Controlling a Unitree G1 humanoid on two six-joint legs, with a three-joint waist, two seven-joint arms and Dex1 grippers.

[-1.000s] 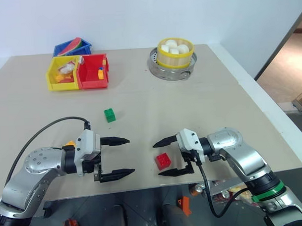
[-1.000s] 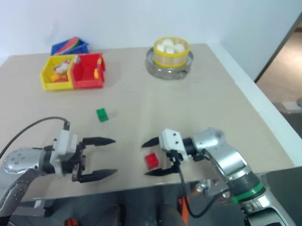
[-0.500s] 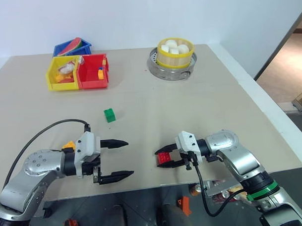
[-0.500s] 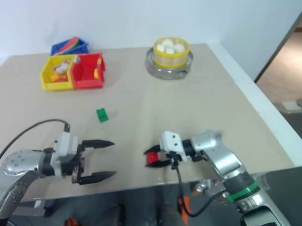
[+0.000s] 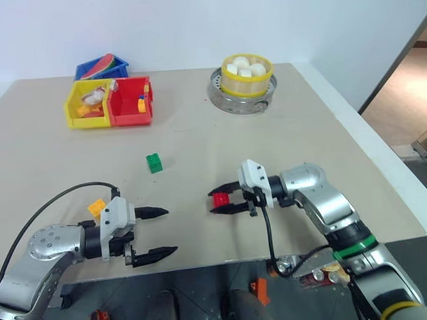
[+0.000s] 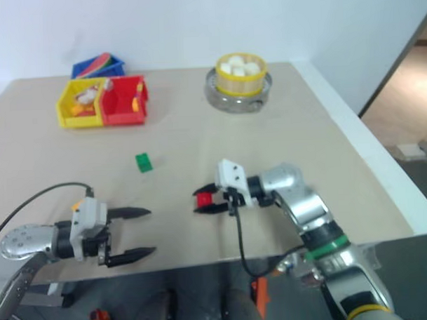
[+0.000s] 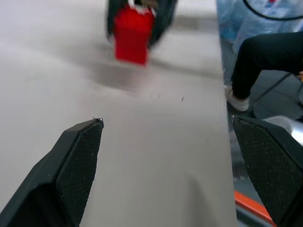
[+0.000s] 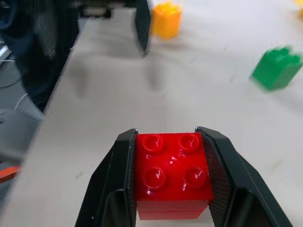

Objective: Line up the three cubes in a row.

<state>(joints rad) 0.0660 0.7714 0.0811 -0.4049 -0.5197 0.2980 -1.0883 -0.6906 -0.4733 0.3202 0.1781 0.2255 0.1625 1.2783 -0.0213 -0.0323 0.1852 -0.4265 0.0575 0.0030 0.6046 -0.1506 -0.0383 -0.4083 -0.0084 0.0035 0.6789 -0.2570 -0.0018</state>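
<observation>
My right gripper (image 5: 216, 201) is shut on the red cube (image 5: 220, 199) and holds it just above the table, near the middle front. In the right wrist view the red cube (image 8: 171, 175) sits studs up between the two fingers (image 8: 124, 161). Farther back and to the left, the green cube (image 5: 155, 163) rests on the table. The yellow-orange cube (image 5: 96, 207) lies at the front left, beside my left arm. My left gripper (image 5: 171, 231) is open and holds nothing, pointing right toward the red cube (image 7: 131, 33).
At the back left stand a yellow bin (image 5: 69, 109), a red bin (image 5: 131, 117) and a blue bin (image 5: 101, 67). A yellow steamer (image 5: 247, 85) with white buns sits on a metal tray at the back centre. Past the table's edge is a person's leg (image 7: 265, 61).
My right gripper has shut on the red cube, lifted it and carried it away from the front edge and to the left. My left gripper has sunk and drawn back left, staying open.
</observation>
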